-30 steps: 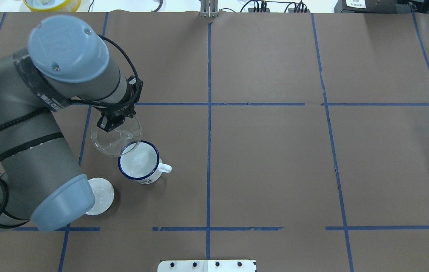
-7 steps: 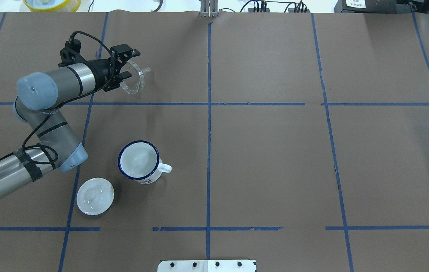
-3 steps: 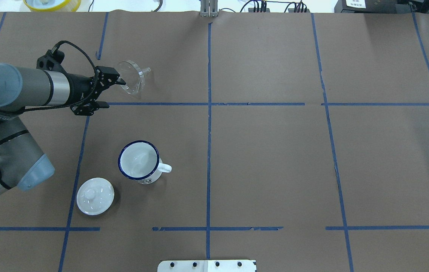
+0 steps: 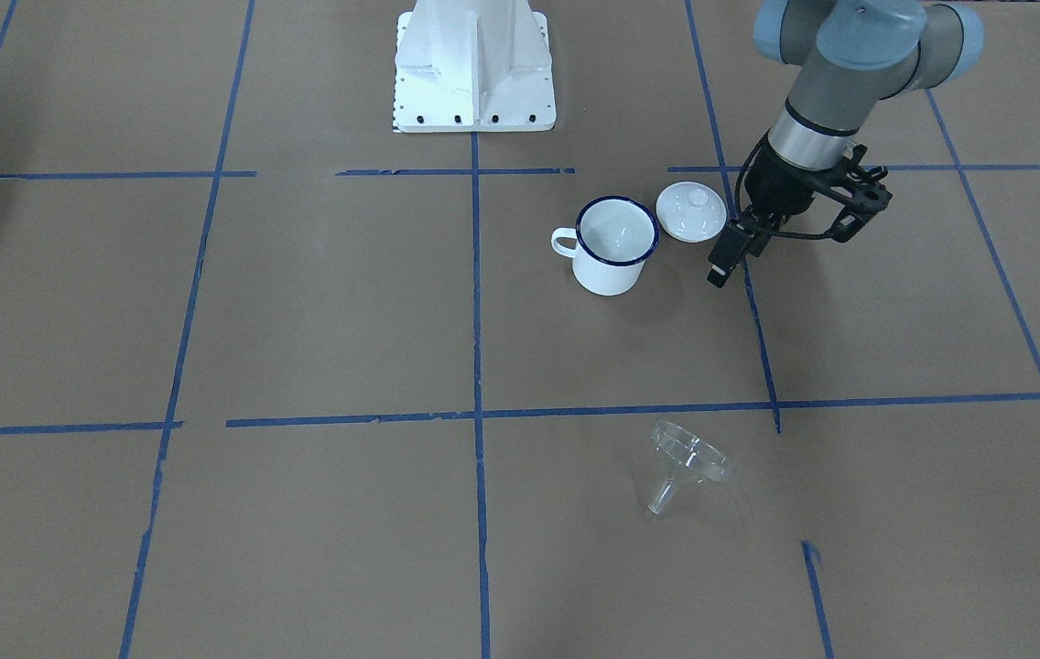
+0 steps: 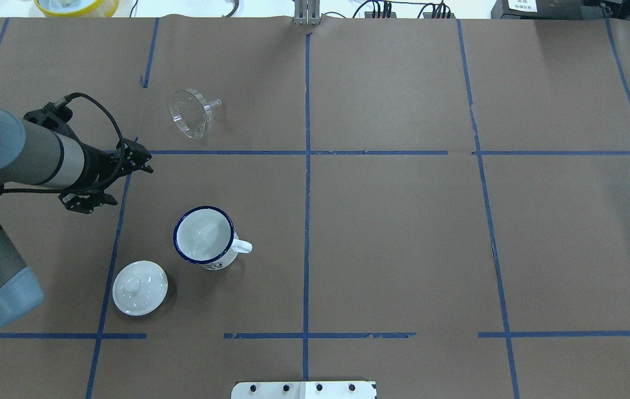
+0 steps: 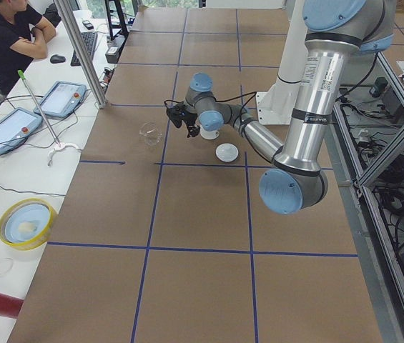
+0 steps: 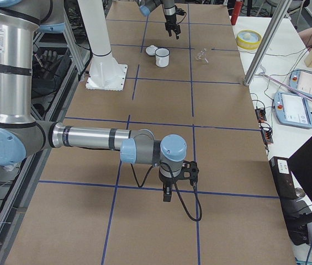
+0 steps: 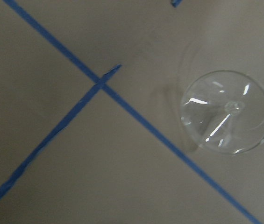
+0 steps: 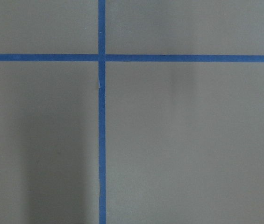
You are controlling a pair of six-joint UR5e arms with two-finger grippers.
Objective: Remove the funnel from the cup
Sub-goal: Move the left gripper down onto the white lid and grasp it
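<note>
The clear funnel [image 5: 192,113] lies on its side on the brown table, spout pointing right, far from the cup. It also shows in the front view [image 4: 689,462] and the left wrist view [image 8: 225,112]. The white cup [image 5: 204,237] with a dark blue rim stands upright and empty [image 4: 616,245]. My left gripper [image 5: 121,183] is open and empty, above the table to the left of the cup and nearer me than the funnel [image 4: 790,240]. My right gripper [image 7: 176,183] shows only in the exterior right view, far from both; it is open.
A white domed lid [image 5: 140,288] with a knob lies just left of the cup, on the near side [image 4: 690,210]. A yellow bowl [image 5: 76,5] sits beyond the table's far left edge. The robot's white base [image 4: 474,69] stands at the near edge.
My left gripper carried the funnel away from the cup, opened and left it lying on the table. The arm has since drawn back toward me, empty.
</note>
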